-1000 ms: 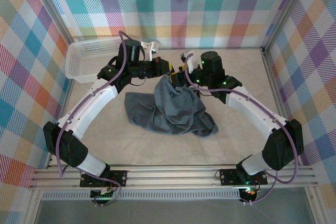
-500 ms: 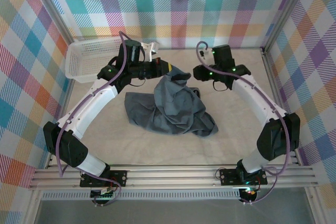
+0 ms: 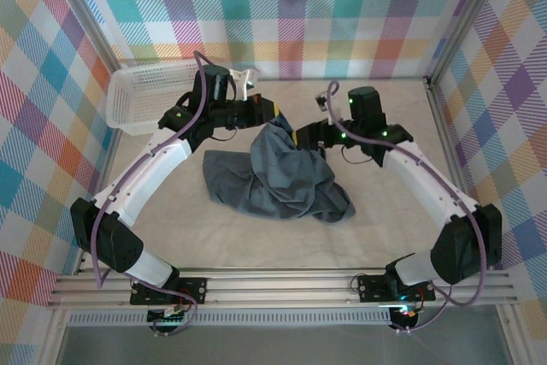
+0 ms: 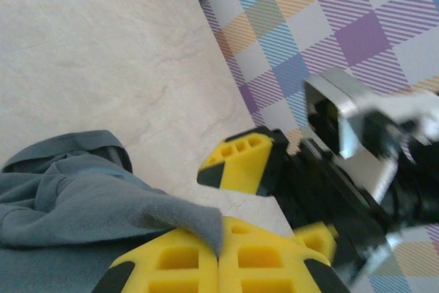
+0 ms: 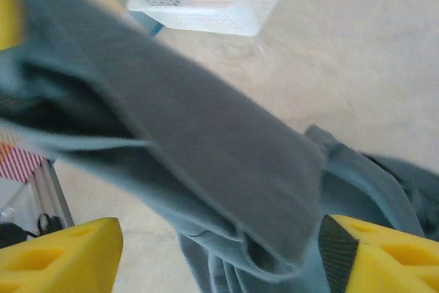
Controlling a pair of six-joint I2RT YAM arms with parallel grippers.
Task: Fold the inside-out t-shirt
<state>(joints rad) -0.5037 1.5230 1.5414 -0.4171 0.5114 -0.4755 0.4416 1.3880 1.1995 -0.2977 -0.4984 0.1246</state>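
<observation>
The inside-out t-shirt [image 3: 286,181] is lying crumpled in the centre of the top view on the table [image 3: 171,228], with one edge hanging raised toward the upper centre. The left gripper [image 3: 279,115] is pinching that edge, its yellow pads pressed together on the cloth. The right gripper [image 5: 219,259] is standing spread wide, with a fold passing loosely between its fingers. The cloth is looking soft, light and limp, so I judge that a hem or seam is offering the best hold. I am finding no readable brand or writing.

One t-shirt [image 3: 278,181] lying on one counter [image 3: 385,228]; one white basket [image 3: 149,96] sitting; two arms reaching: left arm [image 3: 145,168], right arm [image 3: 427,181].
</observation>
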